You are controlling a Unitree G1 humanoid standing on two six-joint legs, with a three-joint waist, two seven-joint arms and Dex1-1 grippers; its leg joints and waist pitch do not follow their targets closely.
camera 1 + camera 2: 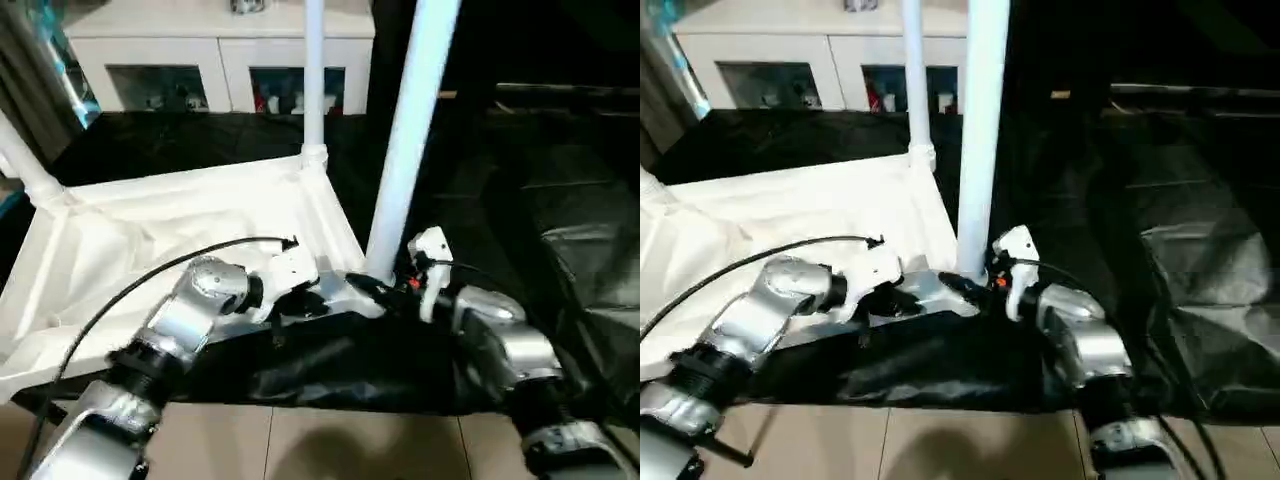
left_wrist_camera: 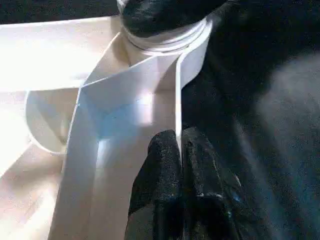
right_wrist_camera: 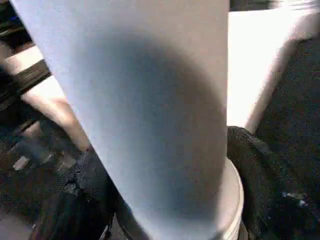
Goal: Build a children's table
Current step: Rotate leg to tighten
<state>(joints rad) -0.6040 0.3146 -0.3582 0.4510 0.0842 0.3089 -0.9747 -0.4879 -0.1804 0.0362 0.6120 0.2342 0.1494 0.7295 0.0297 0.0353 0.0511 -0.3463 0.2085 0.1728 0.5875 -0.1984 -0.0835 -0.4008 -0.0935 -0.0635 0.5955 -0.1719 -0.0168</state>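
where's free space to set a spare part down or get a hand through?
Free: the black sheet right of the near leg, and the tabletop underside between the far leg and left leg. Crowded: the near corner, where the left gripper pinches the rim and the right gripper clasps the near leg's base.

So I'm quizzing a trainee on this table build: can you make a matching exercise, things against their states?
1. left hand
2. right hand
3. far leg
4. cabinet

a. standing in its corner socket
b. around the near leg's base
c. shut on the tabletop's rim
d. behind the table, glass-fronted

Pairs: 1-c, 2-b, 3-a, 4-d
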